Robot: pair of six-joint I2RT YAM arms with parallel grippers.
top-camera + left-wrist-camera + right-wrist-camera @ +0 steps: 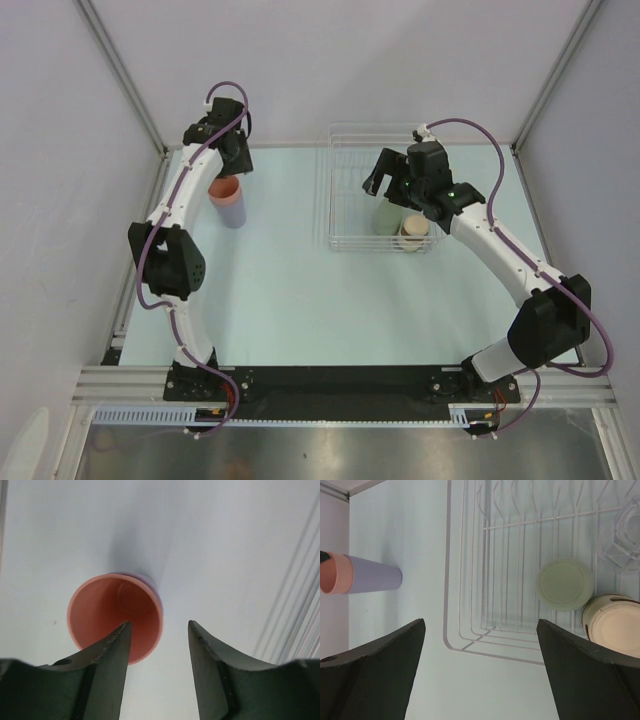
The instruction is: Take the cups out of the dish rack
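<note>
1. Left pincer (159,625): jaws spread, gripping nothing. It hangs over the salmon cup (112,617), whose open mouth lies directly below, partly hidden by one finger (102,665).
2. The salmon cup sits nested in a lilac cup (233,212). The pair stands on the table (290,290), outside the rack (470,580) and well apart from the right pincer (480,622).
3. Right pincer: jaws spread wide, empty. It hovers over a corner of the rack, and that corner's wire rim shows between its fingers.
4. Green cup (565,584): inside the rack, below and to one side of the right pincer, turning a closed round face upward.
5. Beige cup (615,630): in the rack just beside the green cup, partly hidden by a finger (590,680). Which way up it stands cannot be told.
6. Clear vessel (625,535): blurred, in the rack beyond both cups.
7. Thin upright ribs of the rack rise beside the cups.
</note>
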